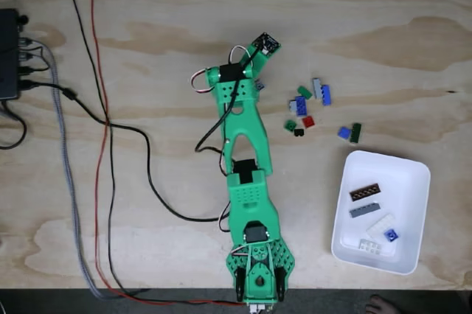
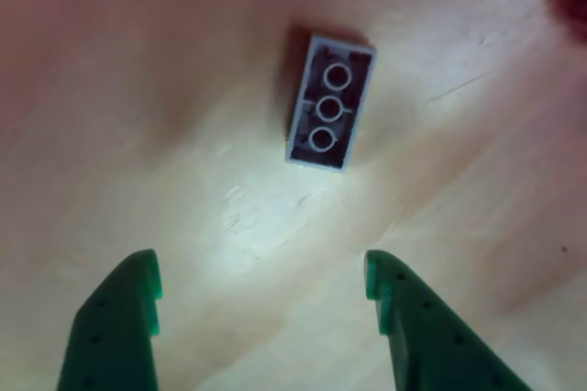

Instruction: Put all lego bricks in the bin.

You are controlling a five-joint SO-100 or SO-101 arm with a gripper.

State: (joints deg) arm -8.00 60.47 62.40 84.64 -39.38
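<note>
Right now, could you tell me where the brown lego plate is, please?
In the fixed view, the brown lego plate lies inside the white bin at lower right, just above the grey plate.

Plywood table (image 1: 162, 26), black and red cables (image 1: 99, 107) trailing across it — black box (image 1: 9, 52) at left edge — braided grey cable (image 1: 66, 174)

A pale plywood worktop (image 1: 177, 34) with wavy grain fills the fixed view. Black, red and grey cables (image 1: 103, 130) trail down its left side from a black box (image 1: 9, 52).
</note>
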